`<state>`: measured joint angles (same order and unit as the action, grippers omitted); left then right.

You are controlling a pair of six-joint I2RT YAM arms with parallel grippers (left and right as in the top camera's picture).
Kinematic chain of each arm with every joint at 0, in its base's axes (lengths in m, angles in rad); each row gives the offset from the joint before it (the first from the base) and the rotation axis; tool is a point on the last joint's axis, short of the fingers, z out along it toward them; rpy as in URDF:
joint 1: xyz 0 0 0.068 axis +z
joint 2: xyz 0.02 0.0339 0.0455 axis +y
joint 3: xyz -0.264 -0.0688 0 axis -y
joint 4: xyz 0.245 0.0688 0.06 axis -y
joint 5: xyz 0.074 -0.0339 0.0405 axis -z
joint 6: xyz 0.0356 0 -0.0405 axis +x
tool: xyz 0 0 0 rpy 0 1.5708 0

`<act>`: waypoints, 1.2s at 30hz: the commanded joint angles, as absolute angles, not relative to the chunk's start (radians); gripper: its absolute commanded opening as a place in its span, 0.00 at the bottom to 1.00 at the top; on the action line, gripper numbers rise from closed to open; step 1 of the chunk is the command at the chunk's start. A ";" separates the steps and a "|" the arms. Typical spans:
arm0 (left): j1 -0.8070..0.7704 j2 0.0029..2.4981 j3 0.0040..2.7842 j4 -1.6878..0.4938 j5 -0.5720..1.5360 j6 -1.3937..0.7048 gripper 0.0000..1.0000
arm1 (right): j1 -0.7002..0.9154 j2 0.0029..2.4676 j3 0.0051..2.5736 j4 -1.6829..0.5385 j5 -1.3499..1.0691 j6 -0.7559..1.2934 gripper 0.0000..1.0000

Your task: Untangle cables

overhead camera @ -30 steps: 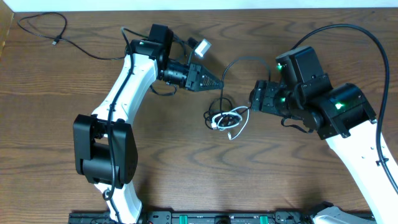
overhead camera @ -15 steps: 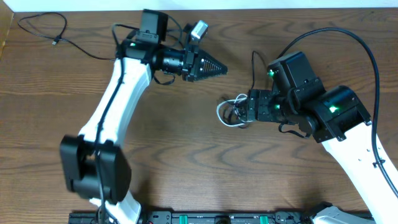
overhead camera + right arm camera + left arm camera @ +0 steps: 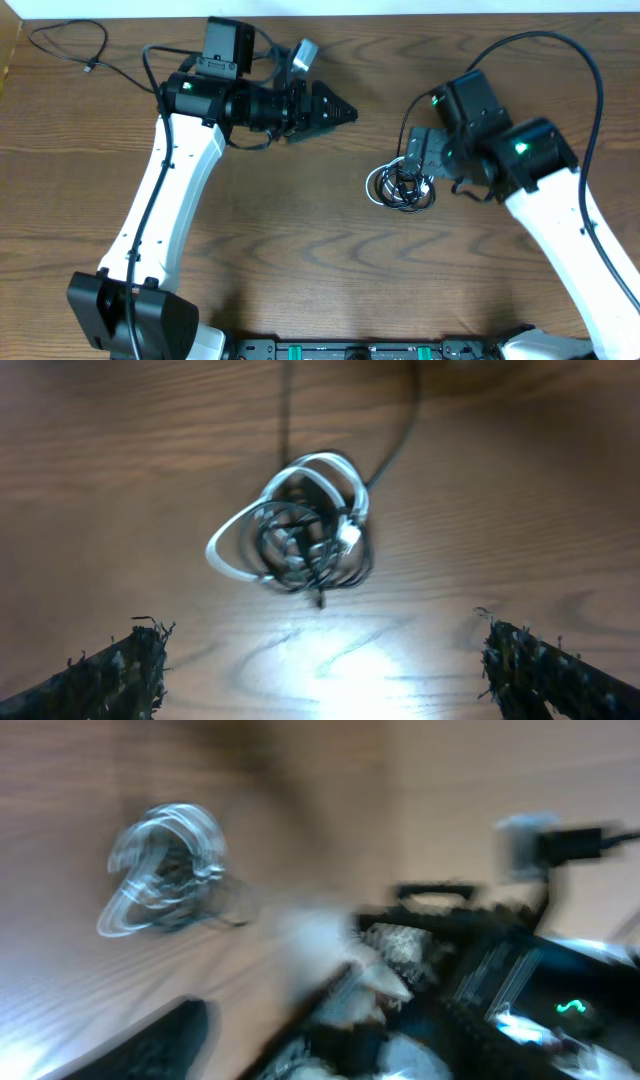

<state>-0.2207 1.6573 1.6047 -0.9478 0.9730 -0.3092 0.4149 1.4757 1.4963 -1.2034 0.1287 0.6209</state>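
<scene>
Right hand (image 3: 322, 660) open wide over tangled bundle of thin black and white cords (image 3: 300, 535) on brown wooden table (image 3: 300, 240), left hand (image 3: 338, 110) opening and empty, well apart up-left of bundle

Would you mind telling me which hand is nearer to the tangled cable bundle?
Right. The right hand hangs open directly over the cable bundle; the left hand sits well away, up and left of it in the overhead view.
</scene>
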 commanded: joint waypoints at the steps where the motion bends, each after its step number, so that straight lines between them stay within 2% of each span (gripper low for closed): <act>1: -0.220 1.660 1.621 -1.013 0.673 -0.309 0.94 | 0.357 1.541 1.499 -1.181 0.054 0.550 0.99; 6: -0.220 1.660 1.620 -1.089 0.558 -0.309 0.94 | 0.365 1.667 1.497 -1.128 -0.215 0.329 0.98; 10: -0.220 1.660 1.620 -1.097 0.544 -0.309 0.94 | 0.400 1.764 1.497 -1.119 -0.193 0.309 0.91; 12: -0.220 1.660 1.620 -1.099 0.544 -0.308 0.94 | 0.419 1.810 1.497 -1.119 -0.168 0.309 0.83; 17: -0.220 1.660 1.620 -1.099 0.537 -0.308 0.94 | 0.440 1.899 1.497 -1.120 -0.091 0.336 0.52; 18: -0.220 1.660 1.620 -1.099 0.537 -0.308 0.94 | 0.440 1.911 1.497 -1.122 -0.091 0.336 0.45; 21: -0.220 1.660 1.620 -1.099 0.537 -0.308 0.94 | 0.440 1.917 1.497 -1.128 -0.091 0.347 0.13; 22: -0.220 1.660 1.620 -1.099 0.537 -0.308 0.94 | 0.440 1.912 1.499 -1.129 -0.092 0.356 0.05; 23: -0.220 1.660 1.620 -1.099 0.537 -0.309 0.94 | 0.440 1.905 1.503 -1.131 -0.092 0.366 0.01; 28: -0.220 1.660 1.620 -1.099 0.537 -0.308 0.94 | 0.438 1.822 1.581 -1.175 -0.115 0.370 0.01; 36: -0.220 1.660 1.617 -1.099 0.537 -0.308 0.94 | 0.442 1.563 1.882 -1.261 -0.194 0.369 0.01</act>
